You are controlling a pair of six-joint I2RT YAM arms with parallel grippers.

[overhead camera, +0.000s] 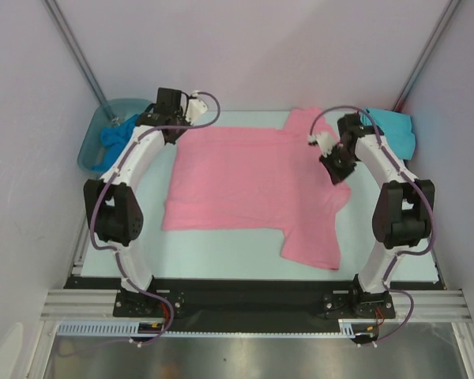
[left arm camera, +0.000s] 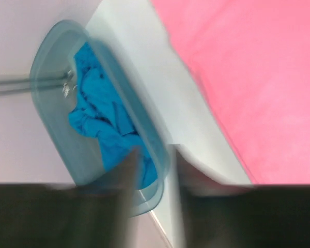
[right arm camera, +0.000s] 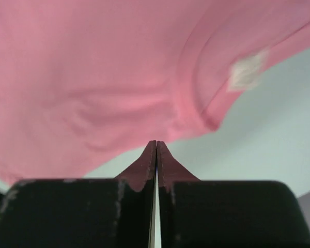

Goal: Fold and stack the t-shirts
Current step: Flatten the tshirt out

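Top external view gives me the pink tee (overhead camera: 245,178) spread flat across the table (overhead camera: 221,257). Its body is a broad smooth rectangle. One sleeve reaches off its far right corner and the other hangs off its near right corner, towards the arm bases. The cloth is plain, single-coloured and lies with only shallow ripples.

On the right wrist camera I see the tee's collar (right arm camera: 188,88) curving through the fabric, with a small white label (right arm camera: 246,72) just inside it.

The right gripper (overhead camera: 338,170) sits over the tee's right edge, between the two sleeves. Its jaws are pressed together, the tips right at the rim of the pink cloth. No fabric is pinched between them.

The left gripper (overhead camera: 175,126) hangs at the tee's far left corner. Its wrist view is smeared by motion, but the two dark fingers (left arm camera: 126,173) stand apart with a tub's rim and bare table showing in the gap.

Just off the tee's far left corner sits a translucent tub (overhead camera: 88,154), with a crumpled blue tee (overhead camera: 114,138) inside it. Off the tee's far right corner, beyond the sleeve, a turquoise tee (overhead camera: 391,130) lies folded on the table. The right forearm crosses above the table between that tee and the pink cloth.
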